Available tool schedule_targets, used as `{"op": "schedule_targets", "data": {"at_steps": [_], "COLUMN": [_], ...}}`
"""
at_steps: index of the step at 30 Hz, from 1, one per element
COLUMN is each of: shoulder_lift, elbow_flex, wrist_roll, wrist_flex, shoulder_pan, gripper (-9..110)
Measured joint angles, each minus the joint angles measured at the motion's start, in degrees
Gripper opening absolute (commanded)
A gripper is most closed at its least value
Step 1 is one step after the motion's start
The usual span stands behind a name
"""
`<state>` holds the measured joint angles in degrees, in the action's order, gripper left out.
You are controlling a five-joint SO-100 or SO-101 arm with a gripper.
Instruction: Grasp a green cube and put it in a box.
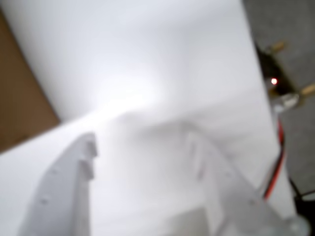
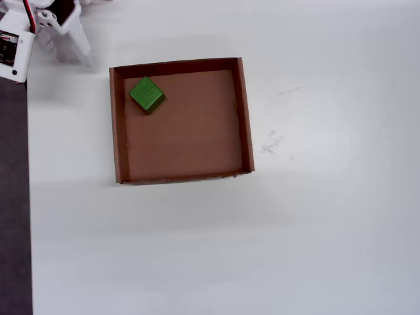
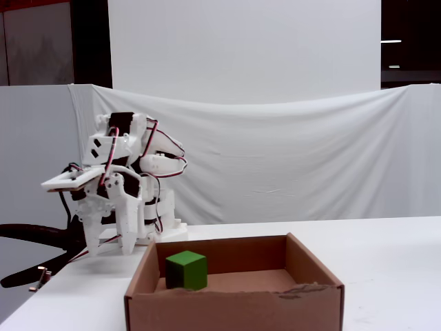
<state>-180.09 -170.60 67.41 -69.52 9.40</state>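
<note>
The green cube [image 2: 146, 94] lies on the floor of the brown cardboard box [image 2: 246, 118], in its top-left corner in the overhead view, free of the arm. From the fixed view the cube [image 3: 186, 269] shows behind the front wall of the box [image 3: 234, 310]. My white gripper [image 2: 72, 56] sits outside the box, up and left of it. It hangs fingers-down over the table [image 3: 109, 249], left of the box. In the blurred wrist view the gripper [image 1: 141, 140] is open, with only white table between its fingers. A brown corner of the box [image 1: 19, 98] shows at the left; the cube is out of that view.
The arm's base and a controller board [image 2: 10, 52] stand at the table's top-left corner. A dark strip [image 2: 13, 197] runs past the table's left edge. A board with a red light [image 1: 274, 81] and red wires lie near that edge. A white cloth [image 3: 289, 158] hangs behind.
</note>
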Motion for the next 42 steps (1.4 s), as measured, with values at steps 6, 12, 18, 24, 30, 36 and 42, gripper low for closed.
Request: {"op": "schedule_targets", "data": {"at_steps": [6, 12, 18, 24, 30, 36, 42], "shoulder_lift": [-1.9, -1.9, -1.9, -1.9, -1.9, -1.9, -1.9], "elbow_flex": [0.0, 0.0, 0.0, 0.0, 0.0, 0.0, 0.0], "wrist_roll": [-3.5, -3.6, -3.6, -3.6, -3.6, -3.6, -3.6], "wrist_flex": [-1.1, -1.1, -1.1, -1.1, -1.1, -1.1, -1.1], "shoulder_pan": [-0.9, -1.2, -1.2, -1.2, -1.2, -1.2, -1.2], "gripper": [25, 25, 25, 25, 25, 25, 25]}}
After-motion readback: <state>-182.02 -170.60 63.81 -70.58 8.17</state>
